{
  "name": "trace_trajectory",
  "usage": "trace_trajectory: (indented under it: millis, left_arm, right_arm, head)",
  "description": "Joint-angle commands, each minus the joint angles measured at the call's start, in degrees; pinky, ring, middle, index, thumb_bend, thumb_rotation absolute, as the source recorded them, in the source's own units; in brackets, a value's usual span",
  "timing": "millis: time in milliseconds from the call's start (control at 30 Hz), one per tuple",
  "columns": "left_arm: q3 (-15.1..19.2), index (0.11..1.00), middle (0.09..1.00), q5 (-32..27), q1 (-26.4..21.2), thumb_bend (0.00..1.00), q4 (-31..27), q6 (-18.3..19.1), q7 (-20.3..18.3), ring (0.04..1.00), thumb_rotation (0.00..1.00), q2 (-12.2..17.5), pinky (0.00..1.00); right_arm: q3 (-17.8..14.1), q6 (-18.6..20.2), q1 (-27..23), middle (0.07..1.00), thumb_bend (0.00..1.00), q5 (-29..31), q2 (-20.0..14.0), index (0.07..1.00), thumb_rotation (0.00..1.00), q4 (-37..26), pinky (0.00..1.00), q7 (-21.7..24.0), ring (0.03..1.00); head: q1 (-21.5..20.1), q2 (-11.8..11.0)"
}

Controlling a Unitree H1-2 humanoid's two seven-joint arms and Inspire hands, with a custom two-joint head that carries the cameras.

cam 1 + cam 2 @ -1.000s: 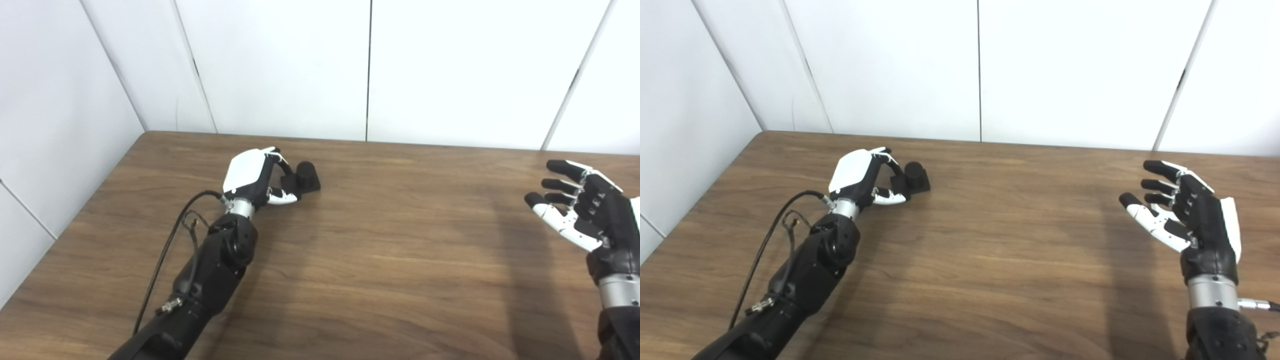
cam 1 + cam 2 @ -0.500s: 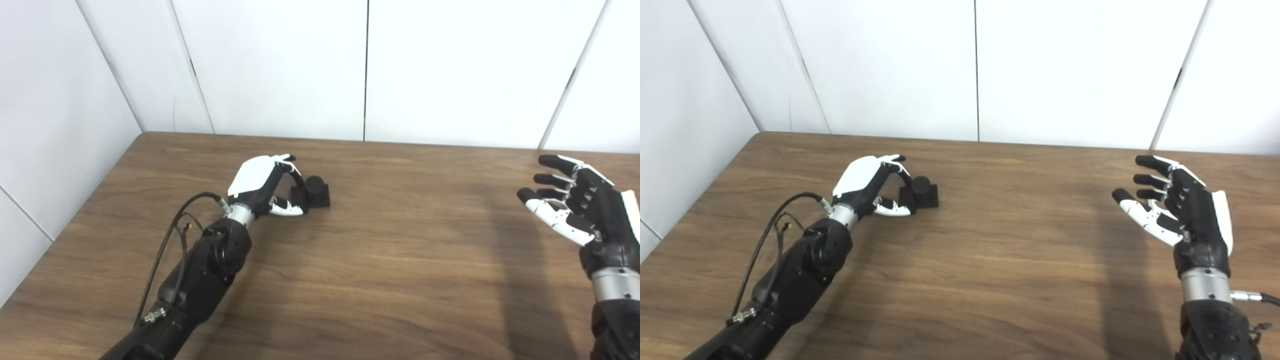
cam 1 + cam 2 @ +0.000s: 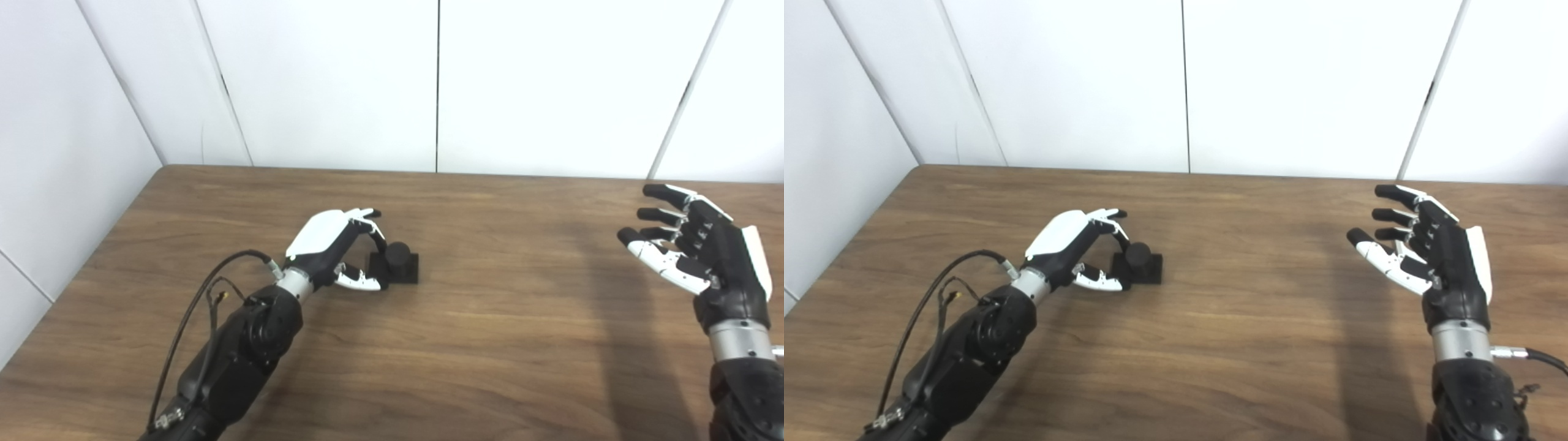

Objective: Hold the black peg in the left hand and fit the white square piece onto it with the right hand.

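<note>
No readable brand, label or writing anywhere. Black peg [image 3: 395, 263]: a short matte cylinder upright on a flat square base, resting on the wood-grain table [image 3: 490, 343], left of centre. Left hand [image 3: 334, 248], glossy white shell over black fingers, curled about the peg's left side, fingertips at its base; whether actually gripping, cannot tell. Right hand [image 3: 1427, 257] raised at far right, fingers spread, holding nothing. Smooth white wall panels [image 3: 331, 79] behind.

Bright, even light; soft shadows
</note>
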Motion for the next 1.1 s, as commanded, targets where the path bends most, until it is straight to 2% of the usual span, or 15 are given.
trace_trajectory:
  millis: [0,533,933,967,1000,1067]
  left_arm:
    - [-1.75,0.495,0.916,0.22,1.03,0.51,-1.74,-2.14,-2.68,0.932,0.10,-0.16,0.89]
    - [-3.97,0.496,0.928,-1.63,3.95,0.51,-6.49,-6.57,-4.55,0.924,0.09,-3.16,0.84]
    - [-3.99,0.496,0.930,-2.24,5.71,0.51,-9.77,-7.57,-6.91,0.940,0.10,-5.43,0.86]
    - [-4.01,0.541,0.929,-2.19,5.79,0.67,-9.86,-7.67,-7.03,0.938,0.26,-5.54,0.85]
    - [-4.03,0.569,0.928,-2.18,5.87,0.77,-9.93,-7.71,-7.19,0.937,0.36,-5.62,0.85]
    - [-4.19,0.584,0.930,-1.98,6.17,0.82,-10.46,-7.45,-7.67,0.938,0.42,-5.84,0.86]
  right_arm:
    - [0.05,-2.26,-1.86,0.782,0.55,-0.53,0.16,0.694,0.14,-1.53,0.61,-0.57,0.686]
    - [0.40,-2.83,-1.32,0.792,0.54,-1.10,0.63,0.694,0.12,-1.67,0.58,-0.97,0.680]
    - [0.43,-1.84,-1.25,0.778,0.56,-1.61,1.00,0.690,0.16,-2.01,0.58,-1.26,0.667]
    - [0.41,-1.81,-1.24,0.778,0.57,-1.61,1.05,0.689,0.16,-2.03,0.58,-1.28,0.667]
    - [0.42,-1.78,-1.23,0.778,0.57,-1.69,1.08,0.689,0.16,-2.05,0.58,-1.30,0.667]
    - [0.44,-2.04,-1.25,0.778,0.57,-1.78,1.01,0.689,0.17,-1.87,0.58,-1.27,0.666]
  head:
    - [-0.08,0.06]
    - [-2.10,0.51]
    - [-3.36,0.89]
    - [-3.36,0.89]
    - [-3.36,0.89]
    - [-3.36,0.89]
